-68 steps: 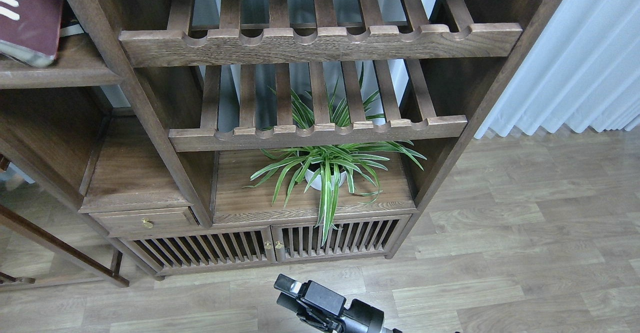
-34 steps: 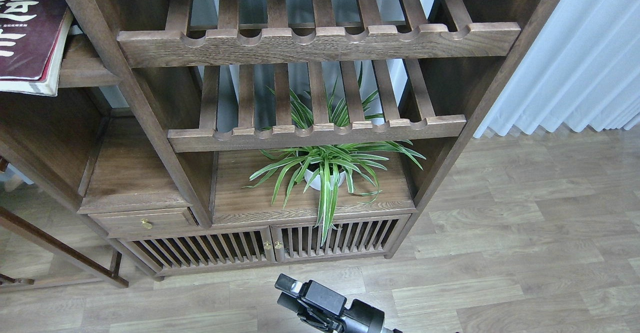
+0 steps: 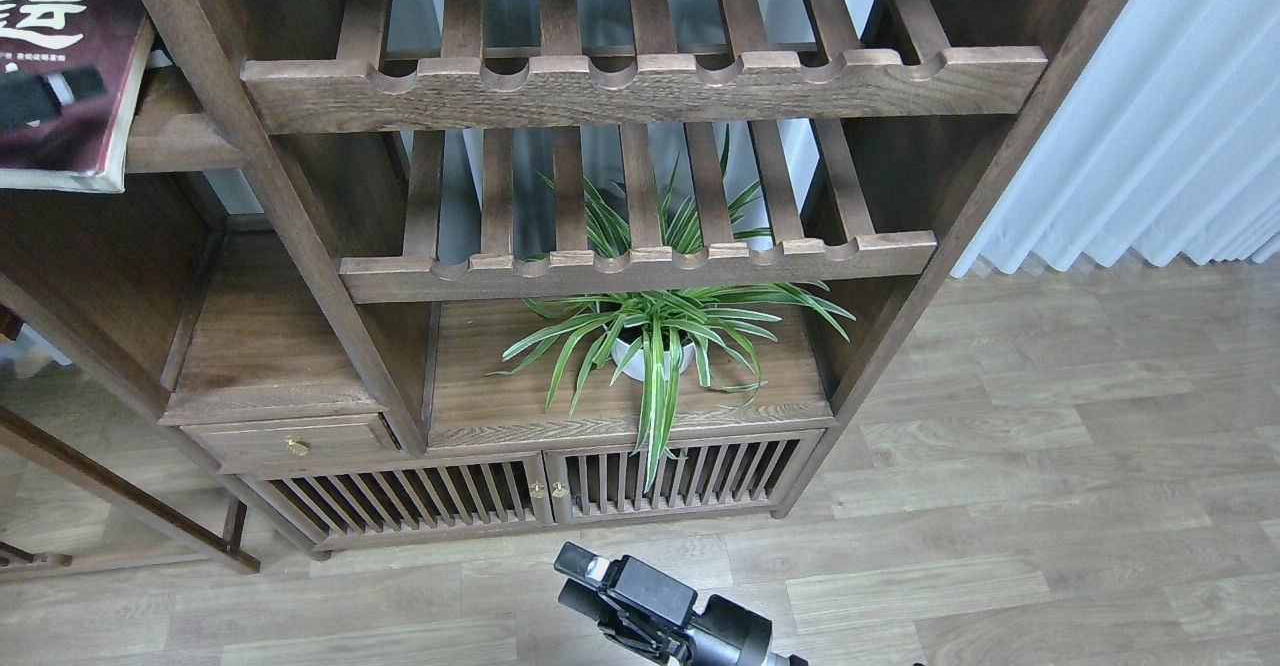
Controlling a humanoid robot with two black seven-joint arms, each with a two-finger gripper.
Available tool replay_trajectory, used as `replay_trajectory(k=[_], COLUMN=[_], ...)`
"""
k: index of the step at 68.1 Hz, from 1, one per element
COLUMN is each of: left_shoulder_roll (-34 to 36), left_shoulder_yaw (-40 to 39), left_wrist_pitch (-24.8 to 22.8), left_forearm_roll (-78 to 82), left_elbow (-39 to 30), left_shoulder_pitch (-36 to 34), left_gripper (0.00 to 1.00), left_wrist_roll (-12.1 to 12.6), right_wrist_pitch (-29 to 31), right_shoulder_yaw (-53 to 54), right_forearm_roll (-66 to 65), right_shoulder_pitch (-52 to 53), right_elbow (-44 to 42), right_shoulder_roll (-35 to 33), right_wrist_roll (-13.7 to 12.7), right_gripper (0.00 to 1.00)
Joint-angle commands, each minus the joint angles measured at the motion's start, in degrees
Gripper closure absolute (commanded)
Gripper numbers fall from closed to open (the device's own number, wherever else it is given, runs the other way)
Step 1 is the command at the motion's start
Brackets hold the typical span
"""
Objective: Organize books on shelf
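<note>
1. Thick maroon paperback with large white Chinese characters [image 3: 60,56] lying flat at the top left, on the solid dark-brown wooden shelf board [image 3: 180,131], left of the tall wooden unit's slanted upright post [image 3: 270,196]; near corner jutting past the board's front edge.
2. Small dark blurred part with a pale band [image 3: 45,96] lying over the maroon cover near the left border, probably the left gripper; jaws too blurred to tell whether spread or pinching.
3. Right gripper [image 3: 590,581] low at the bottom centre, well below the post; black jaws seen end-on, state impossible to tell.
4. Risk, as a judgement: overhanging book could tip off if nudged forward or let go early; a push sideways could jam it against the post.
5. Count: one book in view, other two paperbacks not seen; two slatted racks with scalloped front rails [image 3: 640,86]; one green-and-white striped spider plant in a white pot [image 3: 650,341]; one small drawer with a brass knob [image 3: 295,444]; two slatted cabinet doors [image 3: 540,491].
</note>
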Motion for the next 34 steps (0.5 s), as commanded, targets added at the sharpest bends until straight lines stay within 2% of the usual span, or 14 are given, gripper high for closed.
replay_trajectory(k=[1,12,21,22,34], left_shoulder_roll=[2.4,5.3,10.4,13.1,21.5], left_shoulder_yaw=[-0.3,-0.2,0.3,0.5,5.0], left_wrist_pitch=[0.0,0.0,0.0,0.0,0.0], left_forearm_roll=[-0.2,-0.2,-0.4,-0.6,-4.3], left_elbow=[-0.5,-0.5,-1.6,-3.0,-9.3], left_shoulder_pitch=[-1.8,-2.7,-2.6,-2.4,-2.5], left_gripper=[0.01,0.01,0.01,0.01,0.01], left_wrist_roll=[0.0,0.0,0.0,0.0,0.0], right_wrist_pitch=[0.0,0.0,0.0,0.0,0.0], right_shoulder_yaw=[0.0,-0.1,-0.2,-0.2,-0.3], right_forearm_roll=[0.0,0.0,0.0,0.0,0.0], right_shoulder_pitch=[0.0,0.0,0.1,0.1,0.1], right_elbow=[-0.4,-0.8,-1.3,-1.4,-1.6], right_shoulder_roll=[0.0,0.0,0.0,0.0,0.0], right_wrist_roll=[0.0,0.0,0.0,0.0,0.0], right_gripper=[0.01,0.01,0.01,0.01,0.01])
